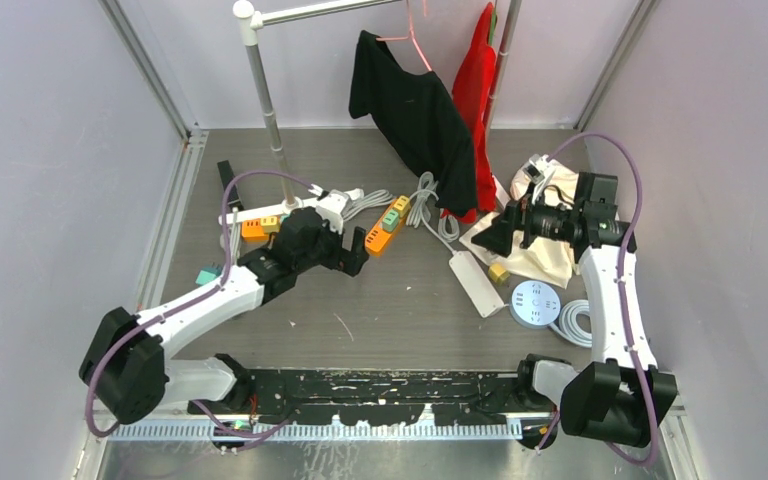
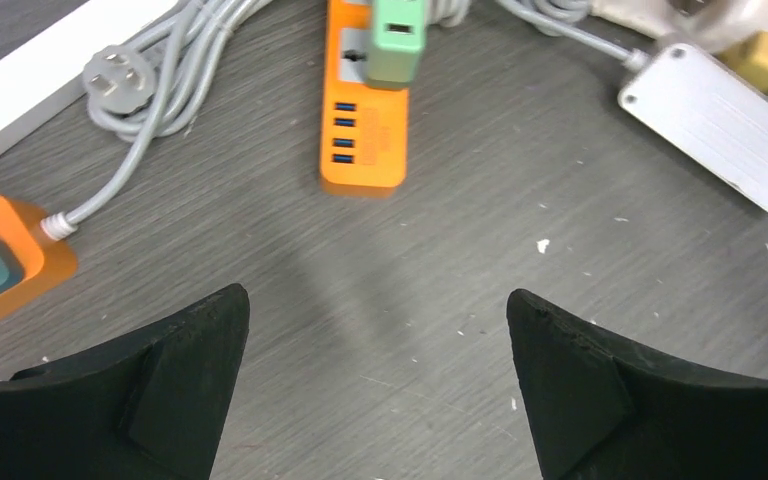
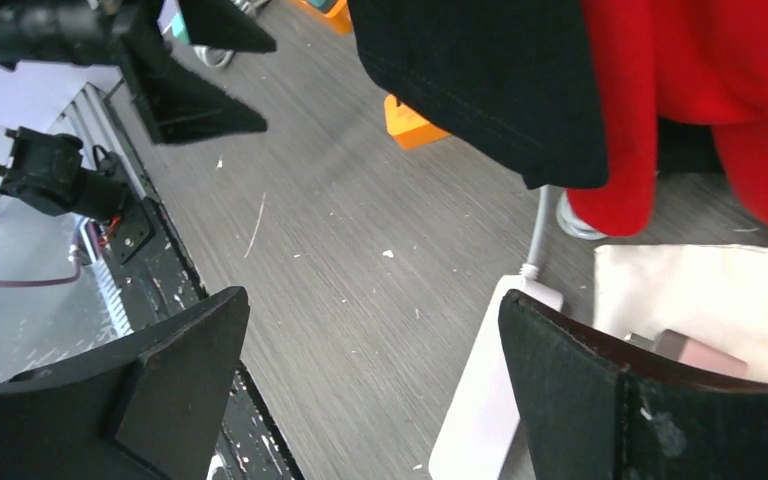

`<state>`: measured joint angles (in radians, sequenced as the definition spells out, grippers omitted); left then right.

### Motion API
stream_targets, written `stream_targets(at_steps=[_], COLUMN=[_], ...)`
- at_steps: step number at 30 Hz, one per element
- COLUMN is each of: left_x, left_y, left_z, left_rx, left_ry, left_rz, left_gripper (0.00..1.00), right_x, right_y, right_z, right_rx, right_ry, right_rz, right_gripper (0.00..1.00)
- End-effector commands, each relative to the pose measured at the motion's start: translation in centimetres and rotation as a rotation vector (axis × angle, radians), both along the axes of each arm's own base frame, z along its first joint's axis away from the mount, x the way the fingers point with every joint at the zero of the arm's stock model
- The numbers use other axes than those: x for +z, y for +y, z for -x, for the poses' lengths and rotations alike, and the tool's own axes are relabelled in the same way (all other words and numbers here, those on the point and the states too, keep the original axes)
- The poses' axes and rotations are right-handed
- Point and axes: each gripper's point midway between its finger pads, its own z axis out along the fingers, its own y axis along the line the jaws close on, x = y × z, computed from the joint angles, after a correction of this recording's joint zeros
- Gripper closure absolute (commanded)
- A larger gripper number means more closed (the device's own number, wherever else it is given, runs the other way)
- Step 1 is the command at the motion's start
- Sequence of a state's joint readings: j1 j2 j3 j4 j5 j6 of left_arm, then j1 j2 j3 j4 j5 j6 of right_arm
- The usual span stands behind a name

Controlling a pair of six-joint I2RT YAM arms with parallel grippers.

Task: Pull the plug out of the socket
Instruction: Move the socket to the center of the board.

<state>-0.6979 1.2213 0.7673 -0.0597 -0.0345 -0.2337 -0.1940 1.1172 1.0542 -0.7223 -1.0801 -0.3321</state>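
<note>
Orange plastic marks the target in the top view: the orange power strip (image 1: 385, 230) lies mid-table with the green plug (image 1: 392, 217) seated in it. The left gripper (image 1: 360, 248) is just short of its near end, and the right gripper (image 1: 482, 233) is well apart, over by the white power strip (image 1: 475, 283). The left wrist view shows that gripper (image 2: 378, 380) with its jaws spread wide over bare table, holding nothing. The plug (image 2: 393, 45) stands upright on the strip (image 2: 363, 120), straight ahead. A clean pull probably means advancing until the fingers bracket the plug's two flat sides, closing low on its body and drawing straight out along the pins; the light strip may lift with it. The right wrist view shows its own jaws (image 3: 375, 390) equally spread and empty, so that arm could pin the strip down.
</note>
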Motion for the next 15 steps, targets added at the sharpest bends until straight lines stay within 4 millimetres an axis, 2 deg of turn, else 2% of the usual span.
stream_targets(at_steps=[1, 5, 7, 9, 13, 15], left_x=[0.1, -0.7, -1.1, -1.8, -3.9, -4.6], left_y=[0.0, -0.2, -0.5, -0.7, 0.6, 0.6], left_z=[-2.3, -4.1, -4.5, -5.0, -6.4, -6.9], left_rx=[0.010, 0.020, 0.005, 0.000, 0.080, 0.094], left_ry=[0.019, 0.073, 0.103, 0.133, 0.141, 0.134], left_rz=[0.107, 0.209, 0.205, 0.163, -0.051, -0.123], left_gripper=[0.01, 0.01, 0.00, 0.02, 0.05, 0.05], right_x=[-1.2, -2.0, -2.2, -2.2, -2.2, -2.2], right_y=[0.6, 0.2, -0.1, -0.1, -0.2, 0.0], right_z=[0.9, 0.8, 0.6, 0.5, 0.3, 0.5], right_rx=[0.057, 0.039, 0.023, 0.021, 0.014, 0.020], right_ry=[-0.003, 0.010, 0.014, 0.016, 0.026, 0.029], right_rz=[-0.041, -0.037, -0.027, -0.028, -0.030, -0.041], right_gripper=[0.00, 0.00, 0.00, 0.00, 0.00, 0.00])
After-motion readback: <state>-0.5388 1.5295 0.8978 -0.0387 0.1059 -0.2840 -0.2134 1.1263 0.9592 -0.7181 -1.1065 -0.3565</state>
